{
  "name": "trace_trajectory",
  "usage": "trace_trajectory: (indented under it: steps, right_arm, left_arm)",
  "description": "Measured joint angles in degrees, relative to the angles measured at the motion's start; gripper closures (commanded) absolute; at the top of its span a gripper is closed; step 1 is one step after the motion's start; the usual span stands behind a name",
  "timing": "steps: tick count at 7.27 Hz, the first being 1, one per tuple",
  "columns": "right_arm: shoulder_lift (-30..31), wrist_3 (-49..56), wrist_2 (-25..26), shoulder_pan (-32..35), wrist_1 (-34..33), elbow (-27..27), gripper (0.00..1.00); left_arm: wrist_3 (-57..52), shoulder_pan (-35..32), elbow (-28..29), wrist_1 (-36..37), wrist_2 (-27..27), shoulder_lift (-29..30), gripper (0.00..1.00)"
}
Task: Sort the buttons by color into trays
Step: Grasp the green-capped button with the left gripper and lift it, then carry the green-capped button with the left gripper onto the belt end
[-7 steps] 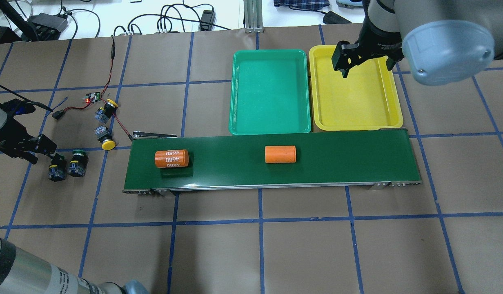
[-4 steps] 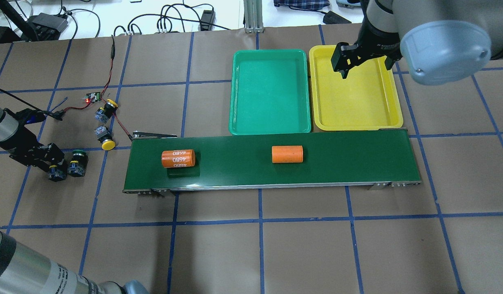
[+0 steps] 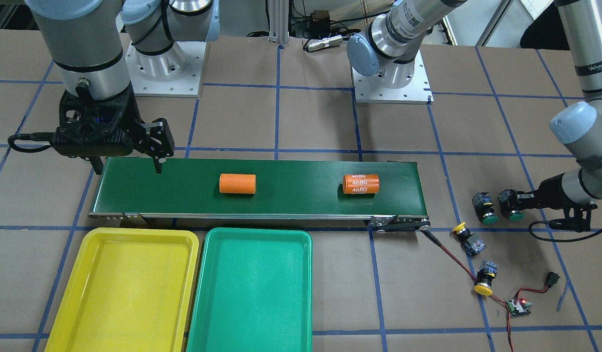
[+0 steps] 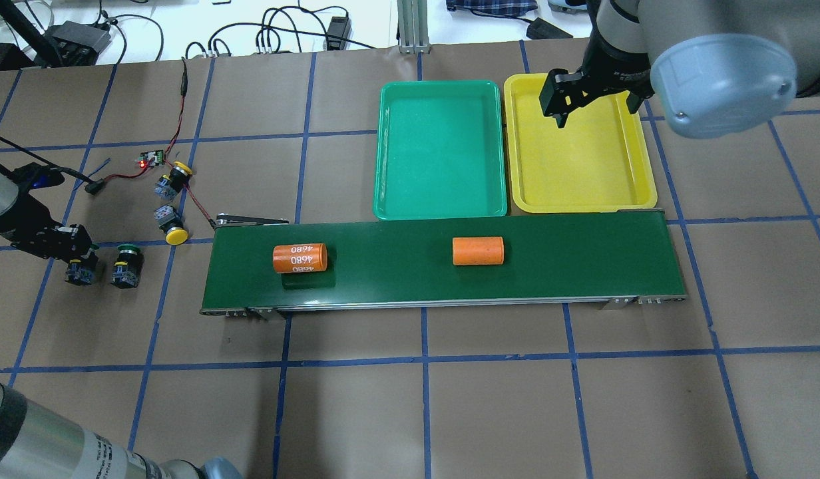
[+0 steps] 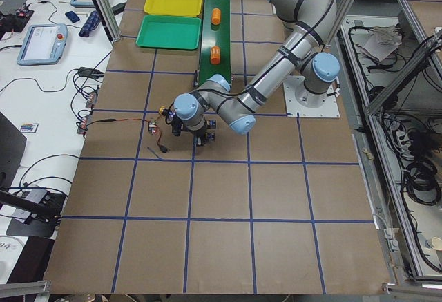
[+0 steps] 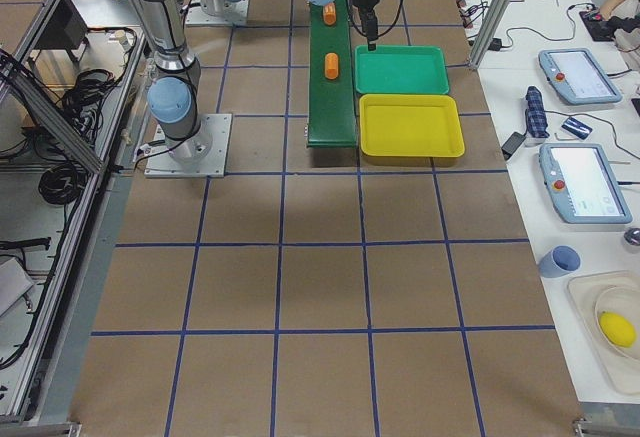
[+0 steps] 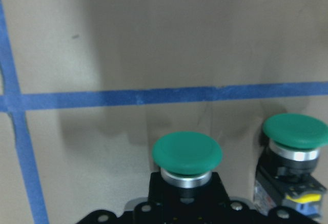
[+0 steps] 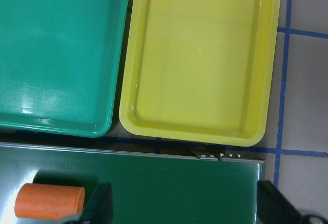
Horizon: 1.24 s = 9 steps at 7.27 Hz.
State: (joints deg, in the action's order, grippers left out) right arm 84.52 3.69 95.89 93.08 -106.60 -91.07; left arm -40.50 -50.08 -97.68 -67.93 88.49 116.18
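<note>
My left gripper [image 4: 74, 265] is shut on a green button [image 4: 81, 273], low over the table left of the belt. In the left wrist view that button's green cap [image 7: 187, 154] sits just ahead of the jaws. The other green button [image 4: 126, 265] stands beside it, apart. Two yellow buttons [image 4: 177, 233] [image 4: 177, 171] lie farther back, near the wires. The green tray [image 4: 440, 150] and yellow tray [image 4: 583, 166] sit side by side behind the belt, both bare. My right gripper [image 4: 596, 110] hangs open high over the yellow tray [image 8: 197, 60], holding nothing.
A long dark-green conveyor belt [image 4: 397, 279] carries two orange cylinders, one marked 4680 [image 4: 299, 258] and one plain [image 4: 477, 251]. A small circuit board with a red light [image 4: 150, 158] and red and black wires lies by the yellow buttons.
My left gripper closed on the nearer green button and drew it to the left, away from its neighbour. Both orange cylinders rode rightward on the belt. The right gripper stayed put.
</note>
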Motion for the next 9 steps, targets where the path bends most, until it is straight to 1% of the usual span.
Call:
trace_trajectory:
  steps: [1,2,3,4,5,6,7,9]
  right_arm:
    - [0.0,0.0,0.0,0.0,0.0,0.0,0.0]
    - [0.0,0.0,0.0,0.0,0.0,0.0,0.0]
    - [-0.1,0.0,0.0,0.0,-0.1,0.0,0.0]
    - [-0.1,0.0,-0.1,0.0,-0.2,0.0,0.0]
    - [-0.1,0.0,-0.1,0.0,-0.3,0.0,0.0]
    - [-0.1,0.0,-0.1,0.0,-0.4,0.0,0.0]
    - [-0.1,0.0,-0.1,0.0,-0.5,0.0,0.0]
    - [-0.1,0.0,-0.1,0.0,-0.6,0.0,0.0]
  left_arm:
    - [0.7,-1.0,2.5,-4.2,-1.0,-1.6,1.0]
    - [3.3,-3.4,5.7,-10.3,-1.6,-3.5,1.0]
    - [8.3,-7.1,8.2,-15.9,-1.9,-5.5,1.0]
    - [13.8,-11.2,8.7,-19.1,-2.0,-7.6,1.0]
    - [19.2,-15.0,7.4,-20.4,-2.0,-9.6,1.0]
    - [24.3,-18.8,4.5,-20.2,-2.0,-11.7,1.0]
    - [28.4,-22.6,1.2,-17.9,-1.8,-13.4,1.0]
    - [31.8,-28.8,-5.3,-10.4,-1.4,-14.6,1.0]
